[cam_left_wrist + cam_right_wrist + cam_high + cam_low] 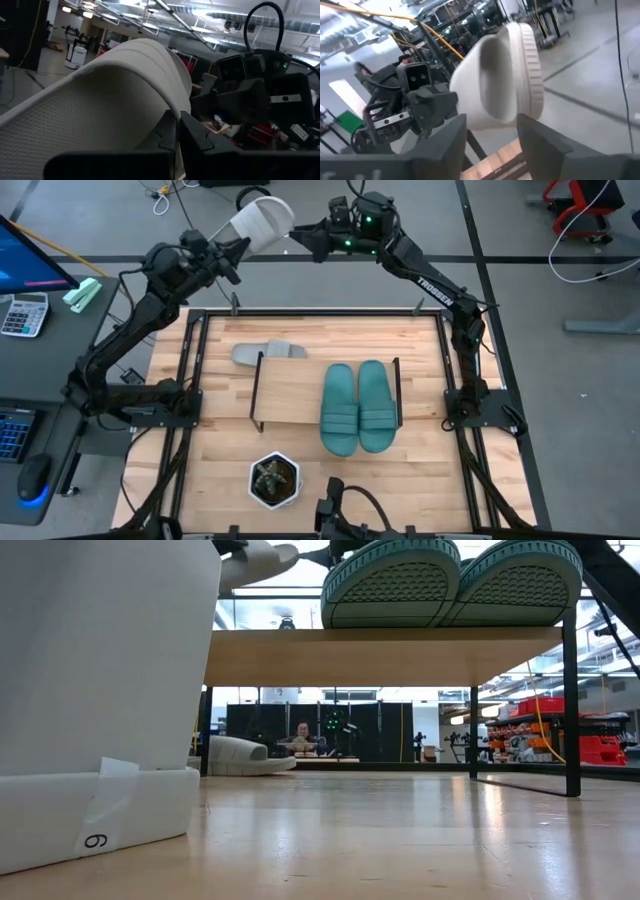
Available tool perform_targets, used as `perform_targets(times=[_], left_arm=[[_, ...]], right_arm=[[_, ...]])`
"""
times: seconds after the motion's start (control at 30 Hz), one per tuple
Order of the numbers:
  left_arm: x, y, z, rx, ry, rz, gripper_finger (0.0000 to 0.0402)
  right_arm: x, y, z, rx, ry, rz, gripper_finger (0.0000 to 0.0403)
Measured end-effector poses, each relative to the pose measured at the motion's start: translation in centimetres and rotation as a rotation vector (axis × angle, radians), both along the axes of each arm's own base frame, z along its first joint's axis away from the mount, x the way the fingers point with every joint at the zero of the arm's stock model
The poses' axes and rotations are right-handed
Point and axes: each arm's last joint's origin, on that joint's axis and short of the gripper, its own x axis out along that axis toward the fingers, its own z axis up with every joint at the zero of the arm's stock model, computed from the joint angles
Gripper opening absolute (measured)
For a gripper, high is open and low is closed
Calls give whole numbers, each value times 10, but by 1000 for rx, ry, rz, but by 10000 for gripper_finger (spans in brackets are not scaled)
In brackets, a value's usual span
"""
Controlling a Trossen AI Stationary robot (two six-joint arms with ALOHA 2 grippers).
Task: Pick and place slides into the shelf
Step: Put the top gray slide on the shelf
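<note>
Now, look at each thing in turn.

Grey slide in the air: you can see one light grey slide [260, 223] held up high past the far edge of the table [420, 480], between the two arms. It has a wide strap and a bumpy sole.

Other grey slide: it lies flat on the table, just beside the far left corner of the shelf [300, 418].

Teal slides: the two teal-green slides [357, 405] sit side by side on the right half of the shelf top, and their ends hang a bit over the near edge.

Left gripper: your left gripper [232, 252] is pinched tight on the grey slide. In the left wrist view its two dark fingers [192, 135] sit close together on the slide's edge.

Right gripper: your right gripper [300, 237] is right next to the same slide. In the right wrist view its two fingers [540, 137] stand apart, with the slide just past them. You cannot tell if they touch it.

High view only: it shows both arms, the whole shelf and a small plant in a white pot [274, 481] near the front of the table.

Low view only: it shows the ridged soles of the teal slides from below, the white pot up close on the left, and a person sitting far back in the room.
</note>
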Motion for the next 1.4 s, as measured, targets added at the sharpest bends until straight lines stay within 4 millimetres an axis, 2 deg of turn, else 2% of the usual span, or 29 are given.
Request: perform_targets(times=[0.2, 0.33, 0.57, 1.2, 1.4], left_arm=[[6, -7, 4, 42, -29, -26, 9], [8, -10, 7, 59, -44, -33, 9], [8, -12, 8, 61, -53, -38, 9], [8, -12, 8, 46, -60, -51, 9], [16, -17, 7, 49, -62, -89, 9]], right_arm=[[-3, 2, 3, -20, 16, -32, 247], [-11, -4, 2, -31, 51, -85, 265], [-20, -7, 9, -59, 44, -120, 264], [-13, 3, 16, -27, -41, -64, 255], [-11, 6, 18, -34, -55, -72, 252]])
